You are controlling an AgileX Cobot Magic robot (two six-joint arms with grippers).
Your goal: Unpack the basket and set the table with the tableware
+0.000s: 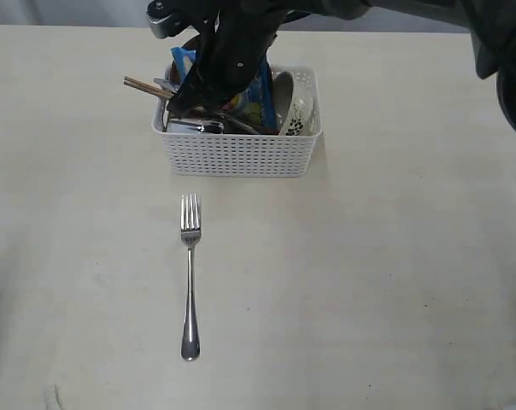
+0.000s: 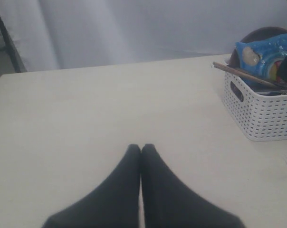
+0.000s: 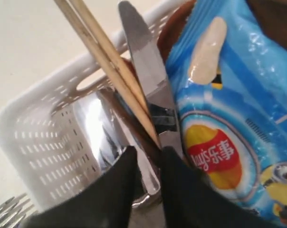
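The white basket (image 1: 237, 154) stands at the back of the table (image 1: 369, 282). My right gripper (image 3: 149, 152) reaches down into its left end (image 1: 185, 102), jaws slightly open around the handle of the silver knife (image 3: 143, 61), beside the wooden chopsticks (image 3: 100, 52) and a dark wooden handle. A steel cup (image 3: 98, 137) lies under them. The pale bowl (image 1: 296, 107) leans at the basket's right end, and the brown plate (image 2: 262, 34) stands behind the chip bag. The fork (image 1: 190, 273) lies on the table in front of the basket. My left gripper (image 2: 141, 148) is shut and empty over bare table.
A blue chip bag (image 3: 229, 109) fills the basket's middle, touching my right gripper's outer finger. The chopsticks (image 1: 143, 85) stick out over the basket's left rim. My right arm hides the basket's back left.
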